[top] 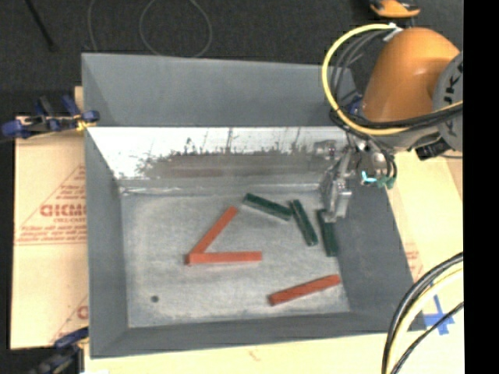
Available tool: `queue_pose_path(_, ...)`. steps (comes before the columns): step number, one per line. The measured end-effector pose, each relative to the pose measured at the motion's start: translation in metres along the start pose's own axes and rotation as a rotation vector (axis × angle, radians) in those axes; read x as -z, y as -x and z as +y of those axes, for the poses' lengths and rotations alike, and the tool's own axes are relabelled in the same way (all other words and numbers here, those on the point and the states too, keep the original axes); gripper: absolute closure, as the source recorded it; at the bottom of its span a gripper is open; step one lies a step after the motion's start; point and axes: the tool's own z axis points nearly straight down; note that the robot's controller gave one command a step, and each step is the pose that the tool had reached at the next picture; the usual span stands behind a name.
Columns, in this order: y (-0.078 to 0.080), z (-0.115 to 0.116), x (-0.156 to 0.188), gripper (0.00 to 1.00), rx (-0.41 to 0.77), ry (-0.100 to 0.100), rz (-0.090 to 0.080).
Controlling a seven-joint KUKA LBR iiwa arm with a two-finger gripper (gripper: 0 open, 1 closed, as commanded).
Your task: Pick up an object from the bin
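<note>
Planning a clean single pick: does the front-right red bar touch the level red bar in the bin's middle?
Apart. The camera view shows a strip of grey bin floor between the front-right red bar and the level red bar.

Orange-covered wrist (405,68) at right, end effector (337,202) pointing down

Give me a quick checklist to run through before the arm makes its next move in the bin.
1. Gripper over the green stick near the bin's right wall: ok.
2. That stick apart from its green neighbour: not ok, they lie close together.
3. Red sticks out of the way: ok, all lie clear.
4. Anything already held: cannot tell.
5. Room to that wall: cannot tell.
</note>
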Motion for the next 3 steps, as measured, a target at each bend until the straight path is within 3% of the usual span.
queue_pose_path(1,0.012,0.03,-0.146,0.0,0.044,0.0,-0.003)
queue_pose_path(2,0.014,0.029,-0.141,1.0,0.045,-0.001,-0.01)
queue_pose_path(3,-0.007,0.018,-0.006,1.0,0.263,-0.003,-0.014)
